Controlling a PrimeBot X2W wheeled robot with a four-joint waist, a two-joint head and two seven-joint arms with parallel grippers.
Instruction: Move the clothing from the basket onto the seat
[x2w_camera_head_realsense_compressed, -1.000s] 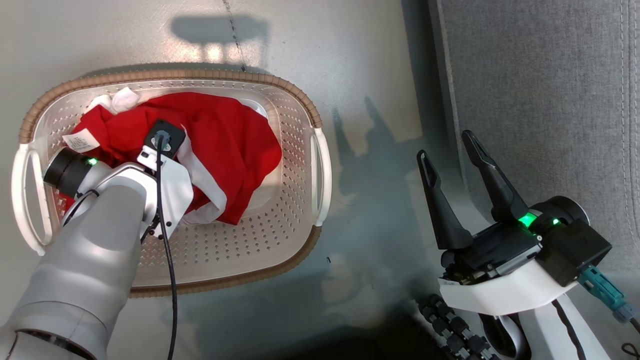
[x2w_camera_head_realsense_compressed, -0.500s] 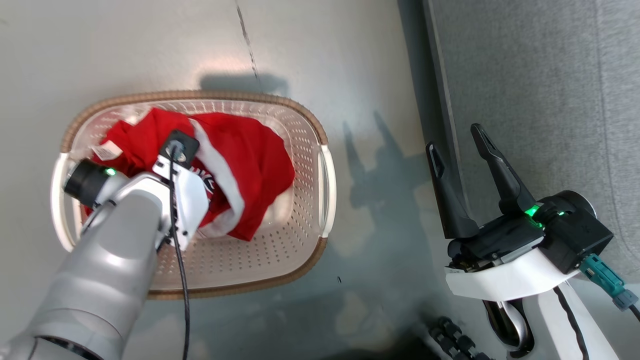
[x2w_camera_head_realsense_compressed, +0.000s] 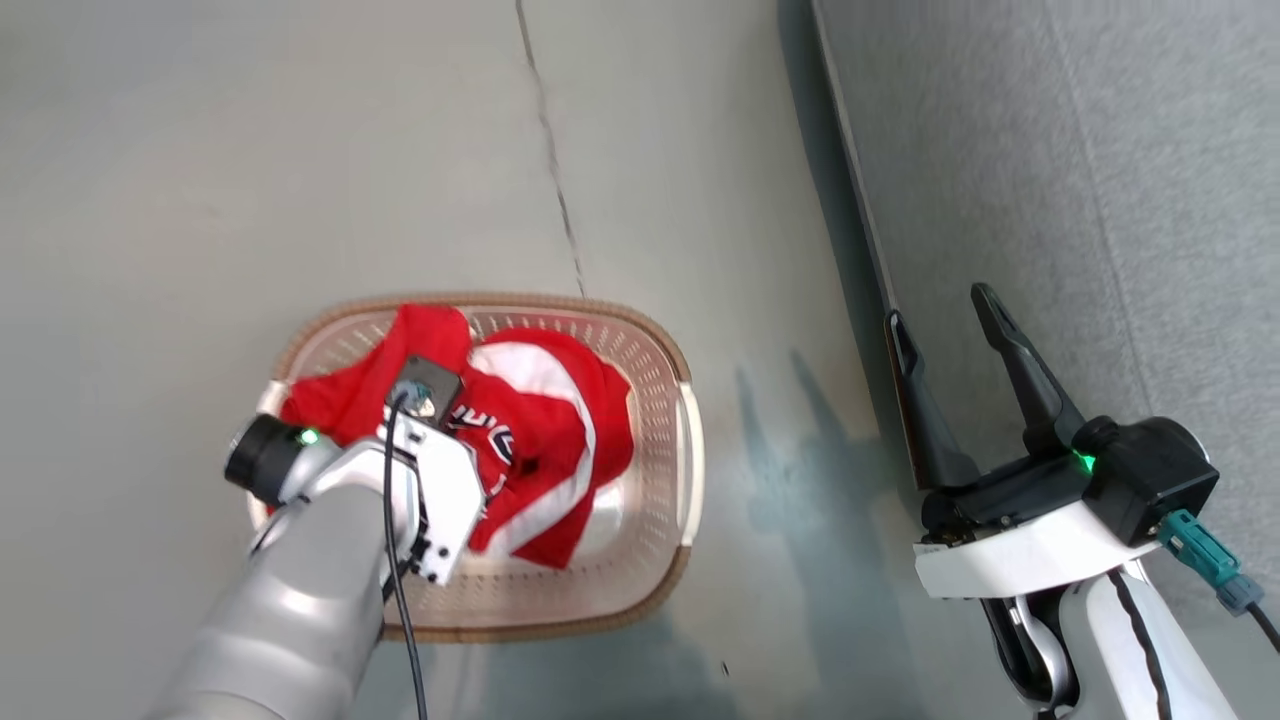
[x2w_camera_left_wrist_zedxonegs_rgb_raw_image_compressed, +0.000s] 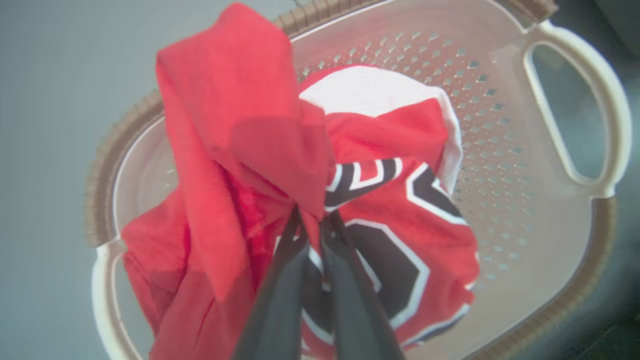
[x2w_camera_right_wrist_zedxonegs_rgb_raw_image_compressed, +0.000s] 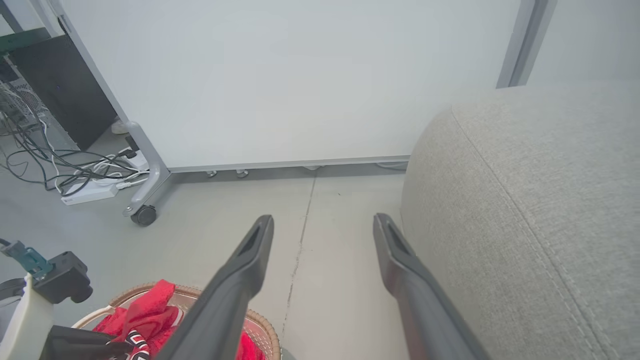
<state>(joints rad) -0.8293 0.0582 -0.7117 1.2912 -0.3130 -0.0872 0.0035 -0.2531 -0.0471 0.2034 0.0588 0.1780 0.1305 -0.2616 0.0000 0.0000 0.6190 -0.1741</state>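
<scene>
Grey floor (x2w_camera_head_realsense_compressed: 300, 150) carries the basket (x2w_camera_head_realsense_compressed: 690, 450), near the seat (x2w_camera_head_realsense_compressed: 1100, 200). Within the last second we note the left fingers (x2w_camera_left_wrist_zedxonegs_rgb_raw_image_compressed: 280, 290) closed on the clothing (x2w_camera_head_realsense_compressed: 560, 440), which is bunched but still in the basket. We judge the lift is starting. Right fingers (x2w_camera_head_realsense_compressed: 1022, 365) spread wide, holding nothing.

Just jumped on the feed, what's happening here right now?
The left hand is shut on a fold of the red clothing, which is bunched up at its fingers over the basket on the floor. None of the clothing is on the seat yet. The right hand is open and holds nothing, hovering by the seat's near edge.
</scene>
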